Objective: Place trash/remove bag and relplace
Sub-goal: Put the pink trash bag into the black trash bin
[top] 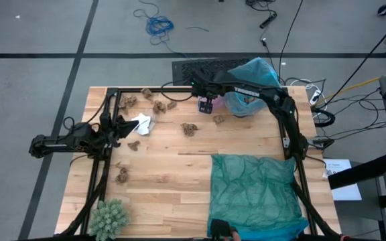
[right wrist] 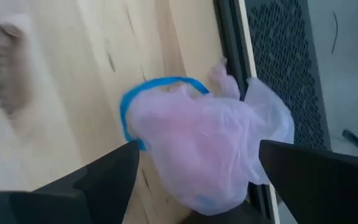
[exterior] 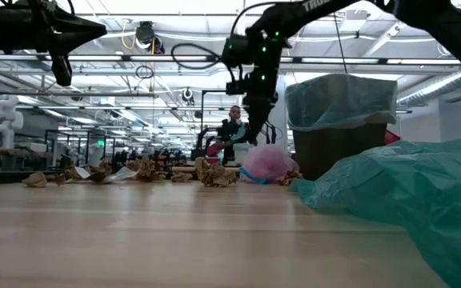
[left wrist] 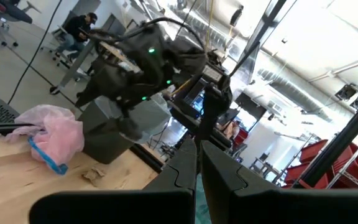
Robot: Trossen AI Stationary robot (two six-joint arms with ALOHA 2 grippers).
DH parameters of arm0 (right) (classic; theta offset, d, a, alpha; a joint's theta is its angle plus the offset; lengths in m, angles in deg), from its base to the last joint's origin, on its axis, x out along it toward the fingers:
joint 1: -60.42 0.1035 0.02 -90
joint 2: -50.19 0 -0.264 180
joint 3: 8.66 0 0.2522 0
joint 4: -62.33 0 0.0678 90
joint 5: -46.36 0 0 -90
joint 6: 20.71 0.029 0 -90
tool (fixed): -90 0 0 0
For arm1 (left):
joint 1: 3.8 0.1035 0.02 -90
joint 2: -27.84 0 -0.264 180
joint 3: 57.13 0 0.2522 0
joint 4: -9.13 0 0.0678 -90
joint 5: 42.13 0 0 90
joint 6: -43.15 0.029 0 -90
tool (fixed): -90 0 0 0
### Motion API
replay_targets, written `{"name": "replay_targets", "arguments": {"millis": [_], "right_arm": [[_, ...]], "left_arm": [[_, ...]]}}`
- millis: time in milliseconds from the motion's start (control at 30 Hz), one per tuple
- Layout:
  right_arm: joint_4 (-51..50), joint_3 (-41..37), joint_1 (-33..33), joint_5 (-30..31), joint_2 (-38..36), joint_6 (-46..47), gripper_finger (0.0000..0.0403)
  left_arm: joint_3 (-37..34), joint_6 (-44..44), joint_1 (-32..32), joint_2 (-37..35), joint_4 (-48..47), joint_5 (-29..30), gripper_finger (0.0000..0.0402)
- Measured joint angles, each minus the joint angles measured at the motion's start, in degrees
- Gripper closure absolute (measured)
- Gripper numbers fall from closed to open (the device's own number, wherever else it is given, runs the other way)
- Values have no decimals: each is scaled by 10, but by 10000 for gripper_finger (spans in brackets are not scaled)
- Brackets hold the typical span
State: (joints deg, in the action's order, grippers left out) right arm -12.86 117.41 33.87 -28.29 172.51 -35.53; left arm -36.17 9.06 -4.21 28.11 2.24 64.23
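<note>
- The pink wad (right wrist: pixel 210 149), a crumpled thin pink plastic piece with a blue drawstring loop, is seen lying on the wooden table (top: pixel 179 181) at its far edge, just beside the bin
- The right gripper (top: pixel 207 105) is held directly above that wad, its fingers (right wrist: pixel 104 180) spread wide on either side of it with nothing pinched between them
- The light blue bag (top: pixel 253 72) is seen lining the dark bin (exterior: pixel 338 148) at the far right corner of the table, its rim gathered over the bin's top edge
- Brown paper lumps (top: pixel 189 128) are scattered over the far half of the table; several (top: pixel 153 100) are grouped near the far left edge, and one (top: pixel 122 175) is set apart on the left side nearer the front
- A white paper scrap (top: pixel 143 124) is found just beside the left gripper (top: pixel 122 127), whose fingers (left wrist: pixel 185 168) are pressed together on nothing and held above the table's left side
- A darker teal-green bag (top: pixel 253 194) is spread flat over the near right part of the table
- A green spiky ball (top: pixel 109 217) is placed at the near left corner
- A seated person (exterior: pixel 232 128) is visible in the room beyond the table
</note>
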Motion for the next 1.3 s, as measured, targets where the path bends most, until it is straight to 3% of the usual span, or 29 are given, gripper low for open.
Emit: {"name": "replay_targets", "arguments": {"millis": [600,733,900,933,1100,1300], "right_arm": [[-14,0,-44,-7,72,-9,94],[-14,0,-46,-23,70,-9,169],[-32,0,-45,-58,69,-9,365],[-39,0,-45,-71,69,-11,382],[-70,-1,-34,-100,54,-11,400],[-71,4,-13,-139,-20,0,402]], "left_arm": [[0,0,0,0,-1,0,381],[0,0,0,0,-1,0,381],[0,0,0,0,-1,0,381],[0,0,0,0,-1,0,381],[0,0,0,0,-1,0,381],[0,0,0,0,-4,0,381]]}}
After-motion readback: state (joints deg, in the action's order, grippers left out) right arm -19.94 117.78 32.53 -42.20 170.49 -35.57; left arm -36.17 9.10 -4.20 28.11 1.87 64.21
